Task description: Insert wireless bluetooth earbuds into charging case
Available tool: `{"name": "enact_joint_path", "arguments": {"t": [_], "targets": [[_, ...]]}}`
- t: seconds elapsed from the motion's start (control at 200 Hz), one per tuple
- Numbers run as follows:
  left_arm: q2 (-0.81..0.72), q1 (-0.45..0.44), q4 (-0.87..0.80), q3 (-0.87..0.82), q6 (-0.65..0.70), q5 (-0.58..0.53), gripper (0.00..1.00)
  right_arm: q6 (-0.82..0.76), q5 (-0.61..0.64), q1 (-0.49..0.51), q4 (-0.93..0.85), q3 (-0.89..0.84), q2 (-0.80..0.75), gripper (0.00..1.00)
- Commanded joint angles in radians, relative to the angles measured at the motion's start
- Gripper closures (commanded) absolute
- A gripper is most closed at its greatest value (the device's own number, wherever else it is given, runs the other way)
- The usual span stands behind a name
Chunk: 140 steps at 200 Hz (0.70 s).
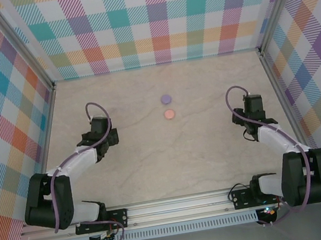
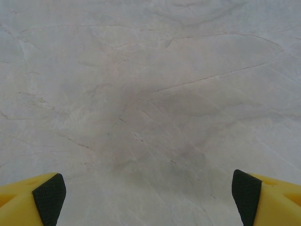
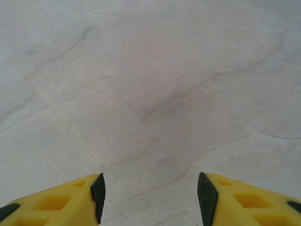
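**Top view:** Your left arm (image 1: 79,161) and right arm (image 1: 275,139) sit folded, each near its own side of the marbled table (image 1: 174,172). Both are well apart from the two round cases at its middle. The purple case (image 1: 166,98) lies just beyond the pink case (image 1: 170,114), close to it but not touching. The pair sits midway between the arms, where either one could reach it. Both cases read as flat, closed discs from here. The earbuds are too small to make out at this range. Your best reading is that they sit inside the cases, but that is a judgement, not a sighting.

**Left wrist view:** The left jaws stand wide apart, their black pads (image 2: 49,197) at the bottom corners. Only bare table lies between them, and they hold nothing. That stance suits an arm at rest as well as one ready for a pick.

**Right wrist view:** The right jaws are apart too, though less widely, with pads (image 3: 98,193) facing each other over bare table. They also hold nothing.

If the earbuds are indeed housed, you have little left to do beyond confirming that both lids are shut.
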Motion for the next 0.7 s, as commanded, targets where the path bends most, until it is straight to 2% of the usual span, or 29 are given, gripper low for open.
{"name": "enact_joint_path", "arguments": {"t": [0.0,0.155,0.29,0.365,0.695], "targets": [[-0.021,0.04,0.228,-0.064,0.059,0.083,0.06,-0.042,-0.074,-0.005,0.173,-0.048,-0.007,0.41],[-0.026,0.087,0.387,-0.145,0.065,0.214,0.06,-0.071,-0.169,-0.008,0.318,-0.1,-0.001,0.37],[-0.048,0.103,0.535,-0.218,0.073,0.293,0.06,-0.078,-0.203,-0.008,0.488,-0.172,-0.002,0.36],[-0.061,0.112,0.614,-0.256,0.08,0.314,0.06,-0.088,-0.205,-0.009,0.576,-0.208,-0.001,0.35],[-0.031,0.157,0.82,-0.313,0.09,0.377,0.06,-0.071,-0.233,-0.045,0.746,-0.218,0.076,0.34]]}}
